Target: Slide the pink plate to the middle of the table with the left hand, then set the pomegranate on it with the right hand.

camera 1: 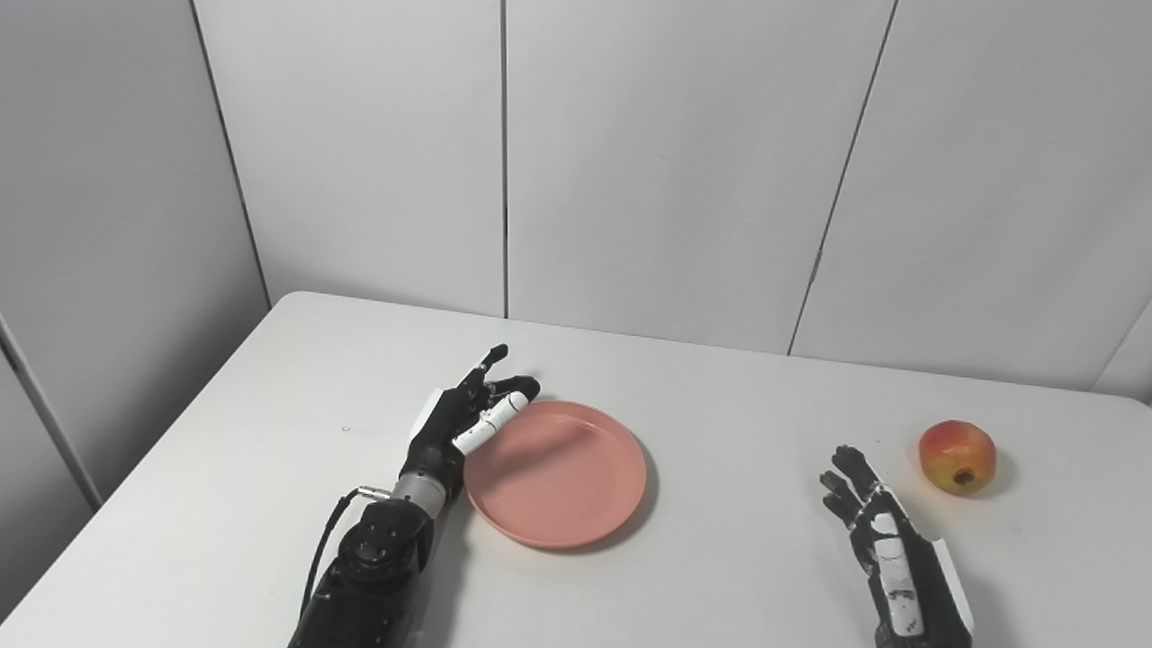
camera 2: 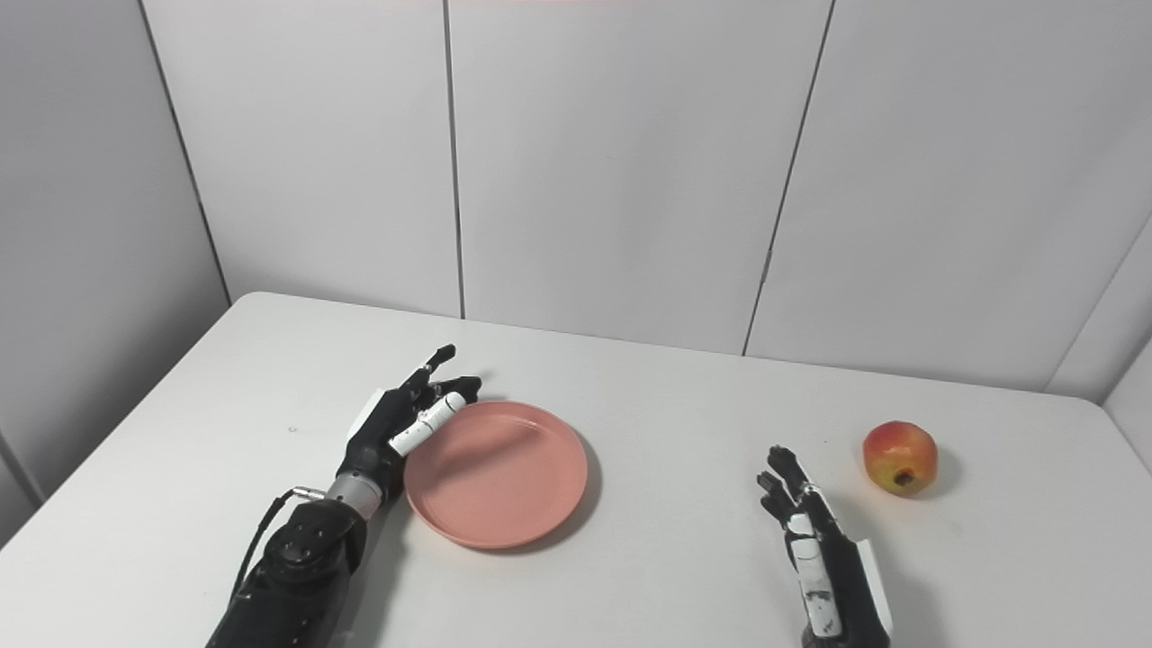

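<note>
Against the left hand (camera 1: pixel 461 421), whose spread fingers hold nothing, the pink plate (camera 1: pixel 558 474) lies flat on the white table (camera 1: pixel 270 468), its rim touching the thumb side. Just beyond the empty, spread-fingered right hand (camera 1: pixel 886 540) sits the pomegranate (camera 1: pixel 957 456), apart from it.

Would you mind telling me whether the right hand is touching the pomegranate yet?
Apart. In the left eye view, bare table shows between the right hand and the pomegranate.
</note>
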`<act>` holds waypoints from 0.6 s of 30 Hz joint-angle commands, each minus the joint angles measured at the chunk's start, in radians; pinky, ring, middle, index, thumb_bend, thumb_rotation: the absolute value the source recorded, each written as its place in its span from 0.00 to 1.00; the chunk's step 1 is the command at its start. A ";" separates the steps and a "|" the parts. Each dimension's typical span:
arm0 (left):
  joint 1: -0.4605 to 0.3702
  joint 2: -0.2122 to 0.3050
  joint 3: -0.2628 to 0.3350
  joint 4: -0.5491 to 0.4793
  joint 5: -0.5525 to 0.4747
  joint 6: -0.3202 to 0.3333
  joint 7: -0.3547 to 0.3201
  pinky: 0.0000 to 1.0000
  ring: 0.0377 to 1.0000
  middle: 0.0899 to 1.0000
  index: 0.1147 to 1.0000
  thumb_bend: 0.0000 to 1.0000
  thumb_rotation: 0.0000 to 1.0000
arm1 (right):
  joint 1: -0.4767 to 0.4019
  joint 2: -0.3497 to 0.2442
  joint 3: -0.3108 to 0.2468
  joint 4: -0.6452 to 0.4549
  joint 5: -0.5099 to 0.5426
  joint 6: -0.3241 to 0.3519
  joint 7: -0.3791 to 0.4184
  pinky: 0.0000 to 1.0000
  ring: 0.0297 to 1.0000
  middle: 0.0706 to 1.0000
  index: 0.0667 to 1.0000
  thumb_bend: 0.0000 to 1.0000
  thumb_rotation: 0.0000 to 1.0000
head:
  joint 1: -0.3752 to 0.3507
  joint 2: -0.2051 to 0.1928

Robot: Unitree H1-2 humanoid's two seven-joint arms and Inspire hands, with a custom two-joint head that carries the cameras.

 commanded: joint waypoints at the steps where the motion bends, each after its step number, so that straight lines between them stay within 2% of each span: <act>1: -0.041 -0.026 -0.021 -0.004 0.021 0.001 0.005 0.71 0.77 0.74 0.90 0.85 0.56 | 0.084 0.027 0.014 0.062 0.001 0.000 -0.010 0.92 0.89 0.92 0.88 0.82 0.96 | -0.008 0.002; 12: -0.049 -0.075 -0.039 0.037 0.037 -0.024 0.041 0.71 0.74 0.71 0.89 0.83 0.50 | 0.088 0.039 0.032 0.049 -0.033 0.006 -0.027 0.90 0.89 0.91 0.88 0.83 0.97 | -0.059 0.015; 16: -0.050 -0.082 -0.043 0.045 0.036 -0.037 0.042 0.69 0.74 0.73 0.90 0.81 0.66 | 0.087 0.047 0.039 0.048 -0.040 0.005 -0.034 0.90 0.89 0.92 0.88 0.82 0.97 | -0.084 0.018; 18: -0.047 -0.084 -0.046 0.048 0.034 -0.047 0.037 0.67 0.74 0.74 0.91 0.83 0.70 | 0.088 0.051 0.043 0.047 -0.050 0.005 -0.039 0.89 0.88 0.91 0.88 0.82 0.97 | -0.094 0.020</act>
